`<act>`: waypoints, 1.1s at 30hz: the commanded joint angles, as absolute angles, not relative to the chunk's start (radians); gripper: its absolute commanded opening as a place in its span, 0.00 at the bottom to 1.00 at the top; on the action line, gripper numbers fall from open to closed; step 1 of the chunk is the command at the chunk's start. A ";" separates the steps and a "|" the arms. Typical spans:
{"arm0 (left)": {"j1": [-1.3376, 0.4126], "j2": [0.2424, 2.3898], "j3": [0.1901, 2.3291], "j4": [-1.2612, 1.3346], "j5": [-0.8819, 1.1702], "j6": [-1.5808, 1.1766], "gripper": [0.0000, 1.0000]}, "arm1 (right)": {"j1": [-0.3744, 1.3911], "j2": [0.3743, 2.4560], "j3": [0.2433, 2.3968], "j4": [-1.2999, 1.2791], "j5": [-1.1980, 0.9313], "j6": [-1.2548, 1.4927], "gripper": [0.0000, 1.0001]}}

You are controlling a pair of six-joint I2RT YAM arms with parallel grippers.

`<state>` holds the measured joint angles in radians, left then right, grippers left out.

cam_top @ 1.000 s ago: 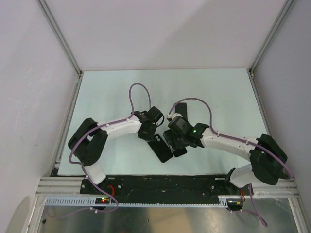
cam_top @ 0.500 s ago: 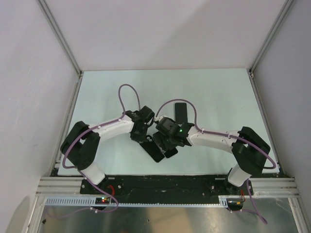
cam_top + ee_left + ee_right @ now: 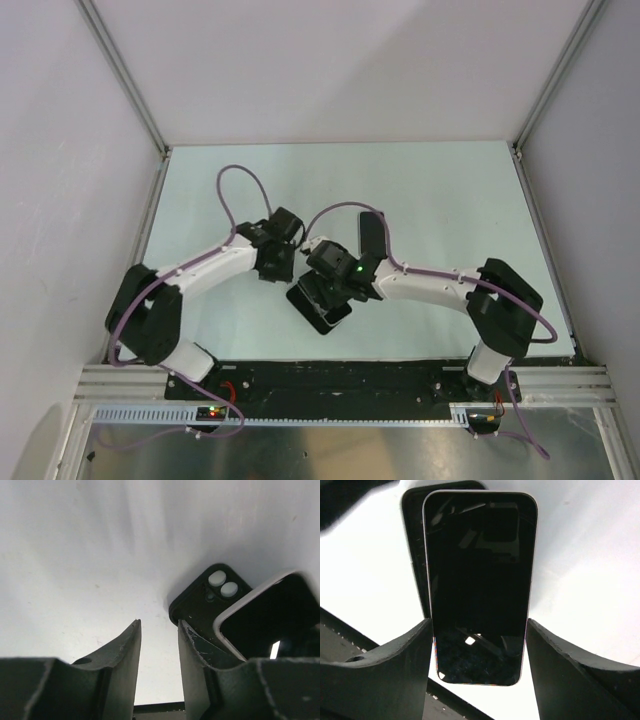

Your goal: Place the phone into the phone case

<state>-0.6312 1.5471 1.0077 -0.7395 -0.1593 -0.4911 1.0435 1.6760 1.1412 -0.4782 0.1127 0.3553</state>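
Phone (image 3: 479,580) nearest the front edge, screen up, clamped by its long sides in the jaws of the right gripper (image 3: 479,625) and overlapping, slightly askew, the black phone case (image 3: 200,605) lying flat on the pale counter (image 3: 450,190). Just beyond and to the left, left gripper (image 3: 159,625) low beside the case's camera corner, jaws a narrow gap apart with nothing between them. Farther back, dark flat oblong (image 3: 370,235) on the counter behind the right wrist, partly hidden and not identifiable.
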 commanded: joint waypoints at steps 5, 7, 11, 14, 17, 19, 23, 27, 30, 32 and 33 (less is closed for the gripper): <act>-0.514 1.382 0.971 -0.678 -0.224 -0.577 0.37 | 1.120 1.770 1.232 -0.468 0.047 0.263 0.37; -0.507 1.375 0.965 -0.678 -0.224 -0.583 0.36 | 1.127 1.790 1.247 -0.475 0.052 0.261 0.38; -0.505 1.377 0.963 -0.676 -0.216 -0.578 0.36 | 1.131 1.811 1.267 -0.490 0.073 0.261 0.38; -0.505 1.377 0.964 -0.675 -0.206 -0.574 0.36 | 1.128 1.811 1.274 -0.496 0.088 0.268 0.38; -0.505 1.379 0.965 -0.673 -0.202 -0.573 0.35 | 1.122 1.810 1.279 -0.497 0.088 0.274 0.38; -0.505 1.382 0.964 -0.672 -0.200 -0.574 0.35 | 1.119 1.815 1.285 -0.499 0.090 0.276 0.38; -0.505 1.387 0.962 -0.667 -0.199 -0.574 0.35 | 1.111 1.835 1.296 -0.512 0.092 0.280 0.38; -0.505 1.392 0.963 -0.662 -0.193 -0.573 0.35 | 1.102 1.844 1.297 -0.516 0.096 0.288 0.38; -0.505 1.401 0.965 -0.657 -0.184 -0.572 0.35 | 1.094 1.849 1.297 -0.514 0.095 0.297 0.38; -0.505 1.405 0.965 -0.654 -0.178 -0.572 0.35 | 1.092 1.853 1.298 -0.512 0.096 0.298 0.38; -0.505 1.407 0.966 -0.652 -0.176 -0.572 0.35 | 1.090 1.856 1.299 -0.512 0.095 0.300 0.38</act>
<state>-0.5091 1.3998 0.9615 -0.6834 -0.1940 -0.5598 1.1011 1.8442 1.2476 -0.5190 0.0750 0.2859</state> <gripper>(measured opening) 0.354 0.716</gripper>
